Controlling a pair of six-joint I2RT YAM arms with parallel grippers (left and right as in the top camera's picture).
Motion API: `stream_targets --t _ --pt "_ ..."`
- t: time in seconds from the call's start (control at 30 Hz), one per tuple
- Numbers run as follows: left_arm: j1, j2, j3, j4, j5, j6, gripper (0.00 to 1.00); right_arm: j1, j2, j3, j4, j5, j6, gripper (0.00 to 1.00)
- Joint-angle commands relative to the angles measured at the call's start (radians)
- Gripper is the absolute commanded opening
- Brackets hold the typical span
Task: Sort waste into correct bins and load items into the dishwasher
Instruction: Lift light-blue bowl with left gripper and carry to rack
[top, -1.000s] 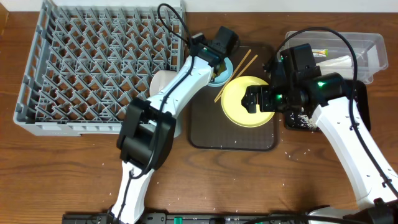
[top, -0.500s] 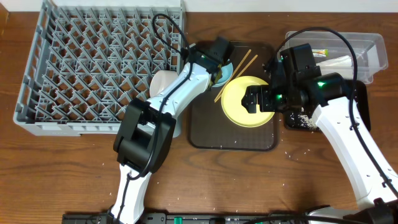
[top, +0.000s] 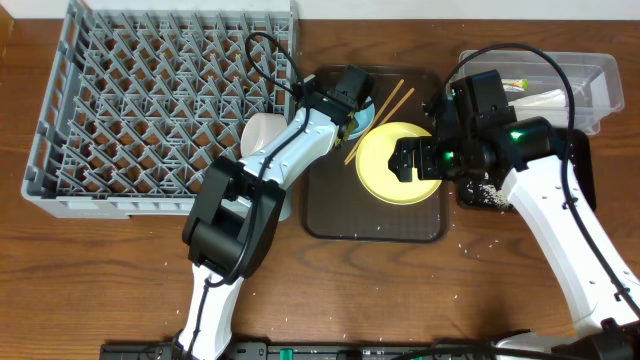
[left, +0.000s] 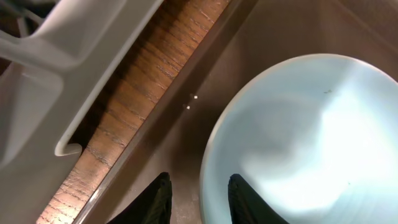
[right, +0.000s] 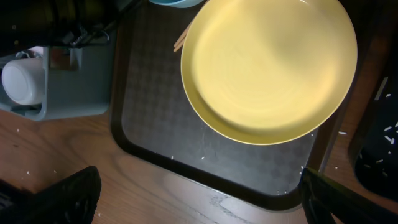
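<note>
Straddling the rim of 1 light blue bowl (left: 298, 137) on 1 brown tray (top: 375, 215): left gripper (left: 200, 182), jaws narrowly apart, 1 finger inside, 1 outside, not clamped. Hovering over 1 yellow plate (right: 267, 68) on that tray: right gripper (right: 199, 175), spread wide, grasping nothing. Lying beside bowl and plate: 2 chopsticks (top: 385, 108). Sitting left on the surface: 1 grey dish rack (top: 150, 110).

The yellow plate (top: 400, 162) lay on the brown tray (top: 330, 215). Wooden chopsticks (top: 388, 115) lay just past it, beside the blue bowl (top: 365, 116). The big grey rack (top: 160, 100) stood at the far left.
</note>
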Motion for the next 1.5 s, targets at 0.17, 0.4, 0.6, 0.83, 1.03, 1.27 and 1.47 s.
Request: stream_targets --t 0.17,0.4,0.6,0.83,1.03,1.27,1.47 --pt "-0.013 -0.005 -0.012 0.017 -0.005 -0.01 0.32 -0.006 0.0 -0.001 0.002 0.005 0.009 0.99" --pt "-0.024 0.024 -0.012 0.03 -0.002 -0.009 0.32 -0.006 0.0 -0.001 0.002 0.005 0.009 0.99" --pt "-0.024 0.024 -0.012 0.034 -0.003 -0.009 0.2 -0.006 0.0 -0.001 0.002 0.005 0.009 0.99" --pt "-0.024 0.031 -0.012 0.032 -0.002 -0.009 0.21 -0.006 0.0 -0.001 0.002 0.005 0.009 0.99" --pt "-0.024 0.05 -0.012 0.03 -0.002 -0.009 0.21 -0.006 0.0 -0.001 0.002 0.005 0.009 0.99" --pt "-0.024 0.049 -0.012 0.034 -0.002 -0.003 0.07 -0.006 0.0 -0.001 0.002 0.005 0.009 0.99" --pt "-0.006 0.008 0.012 0.053 -0.011 0.183 0.08 -0.006 0.0 -0.001 0.002 0.005 0.009 0.99"
